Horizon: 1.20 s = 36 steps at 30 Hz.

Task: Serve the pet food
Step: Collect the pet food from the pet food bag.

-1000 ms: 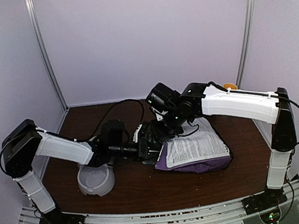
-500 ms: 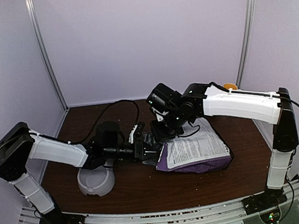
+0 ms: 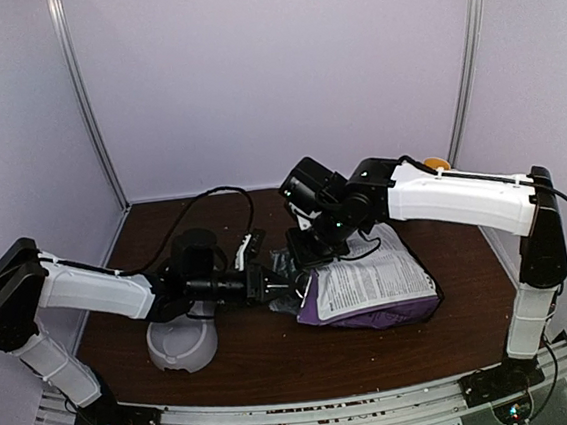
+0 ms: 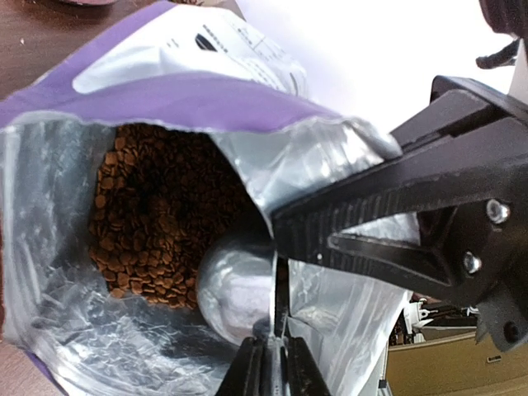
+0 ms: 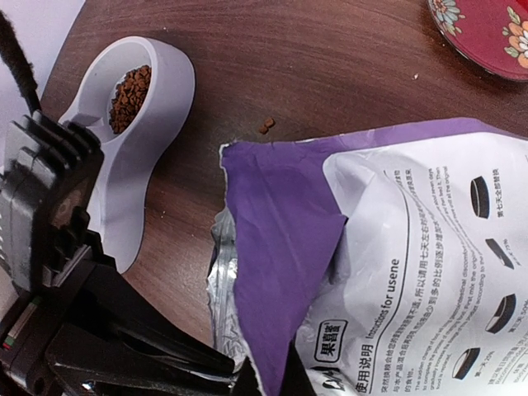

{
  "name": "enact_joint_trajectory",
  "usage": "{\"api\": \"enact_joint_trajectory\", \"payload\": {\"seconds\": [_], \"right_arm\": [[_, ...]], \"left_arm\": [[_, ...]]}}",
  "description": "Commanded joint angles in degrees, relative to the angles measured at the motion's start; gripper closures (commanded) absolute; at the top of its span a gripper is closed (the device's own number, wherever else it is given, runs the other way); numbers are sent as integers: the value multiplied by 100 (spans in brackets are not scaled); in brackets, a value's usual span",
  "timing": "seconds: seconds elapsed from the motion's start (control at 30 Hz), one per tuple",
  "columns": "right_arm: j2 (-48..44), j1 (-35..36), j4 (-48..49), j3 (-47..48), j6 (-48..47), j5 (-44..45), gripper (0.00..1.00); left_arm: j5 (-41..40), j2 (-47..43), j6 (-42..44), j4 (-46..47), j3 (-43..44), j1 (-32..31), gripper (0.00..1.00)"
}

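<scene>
The purple bag (image 3: 371, 286) lies on its side, mouth facing left. My right gripper (image 3: 307, 250) is shut on its upper lip (image 5: 280, 272), holding the mouth open. Inside, the pet food (image 4: 157, 223) is a brown heap against the foil lining. My left gripper (image 4: 276, 359) is shut on the thin handle of a silver spoon (image 4: 235, 285), whose round bowl sits in the bag's mouth at the heap's near edge. The spoon shows no pellets on it. More pet food (image 5: 130, 97) lies in the white bowl (image 5: 161, 124), left of the bag.
A red flowered plate (image 5: 487, 33) lies beyond the bag. A couple of loose pellets (image 5: 266, 125) sit on the wooden table (image 3: 278, 359) between bowl and bag. A black cable (image 3: 212, 197) loops at the back. Walls close in behind and on both sides.
My left arm has drawn back to the left, carrying the spoon a little out along the bag's mouth. The right arm and the bag have stayed put.
</scene>
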Motion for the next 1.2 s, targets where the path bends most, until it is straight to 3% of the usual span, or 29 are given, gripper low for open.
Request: {"api": "enact_joint_trajectory", "payload": {"seconds": [0.0,1.17], "right_arm": [[-311,19,419,-37,27,111,100],[-300,21,456,-68,50,149,100]], "left_arm": [[190,-348,19,446,-2,-10,100],[356,-1202,23,-95,-195,170,100]]}}
